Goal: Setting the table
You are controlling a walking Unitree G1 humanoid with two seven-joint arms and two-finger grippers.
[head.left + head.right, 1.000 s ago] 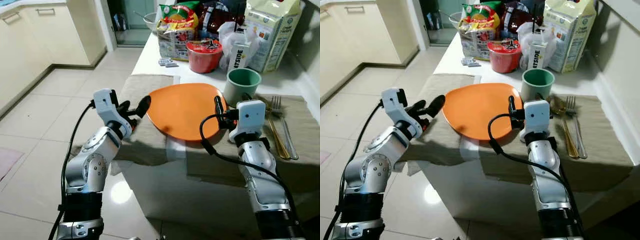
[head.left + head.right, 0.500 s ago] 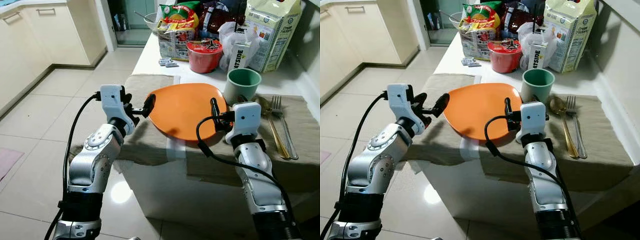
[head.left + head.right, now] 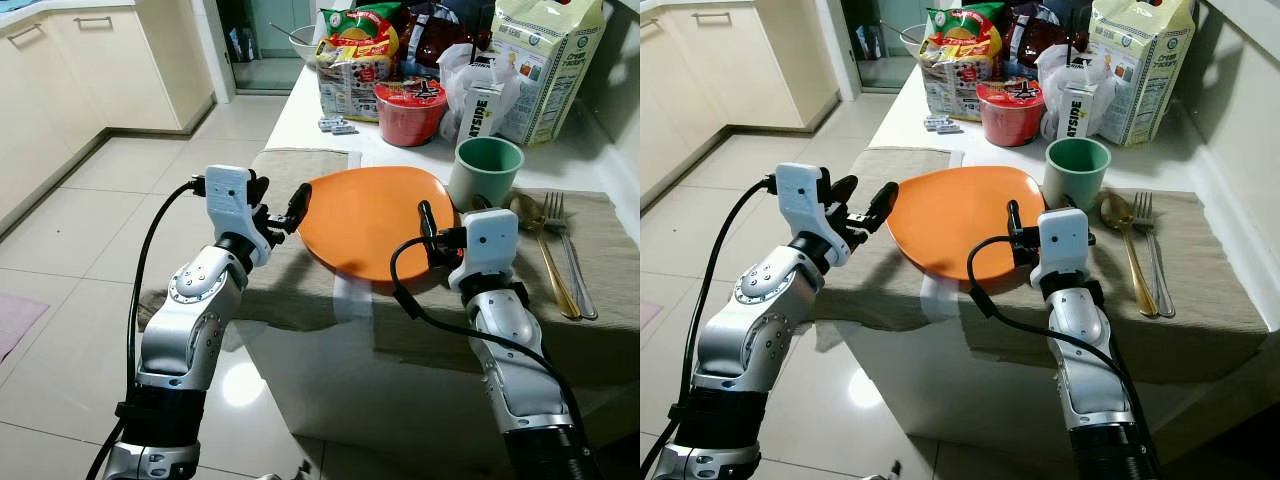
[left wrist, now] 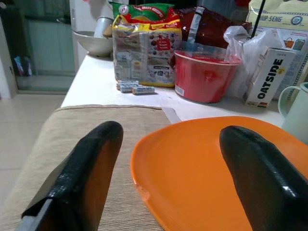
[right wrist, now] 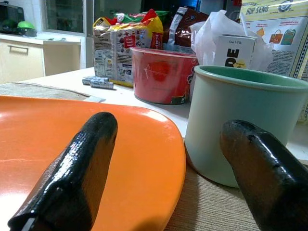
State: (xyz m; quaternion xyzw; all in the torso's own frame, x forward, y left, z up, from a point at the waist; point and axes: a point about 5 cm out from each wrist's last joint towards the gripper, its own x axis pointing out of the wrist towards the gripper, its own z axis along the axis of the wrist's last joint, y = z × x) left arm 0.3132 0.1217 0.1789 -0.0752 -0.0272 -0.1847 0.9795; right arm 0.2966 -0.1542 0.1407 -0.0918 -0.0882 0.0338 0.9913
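"Which step is the robot on?"

"It looks like the plate step. The orange plate [image 3: 372, 218] lies flat on the beige cloth [image 3: 300, 290] at the table's near end, with the green cup [image 3: 485, 168] just beyond its right rim and the spoon [image 3: 545, 255] and fork [image 3: 568, 255] laid further right. Both arms are drawn up to the plate, one at each side."

"And the jaws?"

"The left gripper [image 3: 277, 205] stands wide open at the plate's left rim; in the left wrist view one finger hangs over the cloth and the other over the plate, so the rim sits between them. It holds nothing. The right gripper [image 5: 168, 163] is equally wide open, one finger above the plate's right edge, the other in front of the cup. Contact cannot be confirmed on either side."

"What does the next move call for?"

"Probably closing on both rims evenly, and the right finger must stay clear of the cup."
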